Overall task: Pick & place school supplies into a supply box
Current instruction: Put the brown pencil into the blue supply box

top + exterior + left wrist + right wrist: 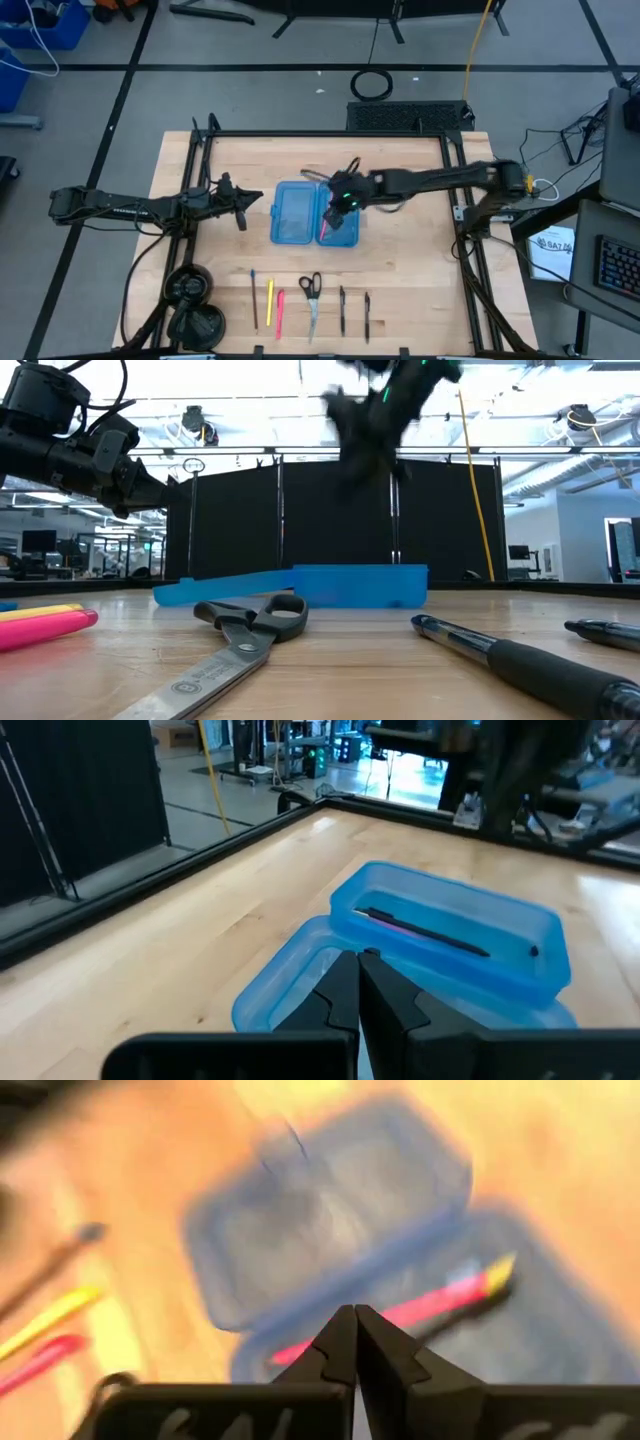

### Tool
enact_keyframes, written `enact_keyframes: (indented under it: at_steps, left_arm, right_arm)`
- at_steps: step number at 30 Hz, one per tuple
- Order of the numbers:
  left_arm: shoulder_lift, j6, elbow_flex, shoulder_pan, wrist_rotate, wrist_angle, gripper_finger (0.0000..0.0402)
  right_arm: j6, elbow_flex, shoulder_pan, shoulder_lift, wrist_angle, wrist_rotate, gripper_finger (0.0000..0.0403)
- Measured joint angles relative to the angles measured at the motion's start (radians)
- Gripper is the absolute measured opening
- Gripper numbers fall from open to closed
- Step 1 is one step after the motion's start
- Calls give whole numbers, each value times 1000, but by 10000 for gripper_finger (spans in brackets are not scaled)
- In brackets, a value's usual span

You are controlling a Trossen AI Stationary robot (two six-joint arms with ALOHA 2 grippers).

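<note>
Hovering over supply box, right tool closed, empty

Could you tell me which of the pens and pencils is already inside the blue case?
The pink pen with a yellow tip lies inside the supply box's right half, beneath the right gripper. A black pen is in the box too; the others are laid out in a row with the scissors at the table's front edge.
</note>
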Motion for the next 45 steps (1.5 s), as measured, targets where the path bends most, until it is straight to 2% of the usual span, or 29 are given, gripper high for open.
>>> enact_keyframes:
  at_steps: [5,8,12,15,19,26,29,34,39,45]
  left_arm:
    - [0,82,0,0,5,-18,8]
    - [0,83,0,0,26,-36,8]
    - [1,25,8,0,0,-68,8]
    - [0,-12,81,1,-75,-145,8]
    - [31,-50,285,1,-94,-415,8]
    - [232,-134,677,-9,-179,-872,7]
    - [349,-194,825,-29,-226,-1016,7]
    - [562,-286,1035,-82,-233,-1226,7]
    - [766,-429,1150,-140,-162,-1368,7]
    - [963,-668,1175,-240,-77,-1390,4]
  right_arm:
    - [-345,-46,78,-247,74,58,1]
    - [-439,-196,136,-387,268,128,1]
    - [-515,-405,172,-559,515,138,1]
    - [-551,-531,167,-668,572,139,0]
    - [-536,-665,143,-759,565,141,0]
    - [-499,-865,137,-812,700,138,0]
    - [-523,-951,137,-813,819,138,0]
    - [-530,-1103,137,-809,1048,136,0]
    - [-554,-1220,137,-815,1174,137,0]
    - [-580,-1247,137,-837,1209,137,0]
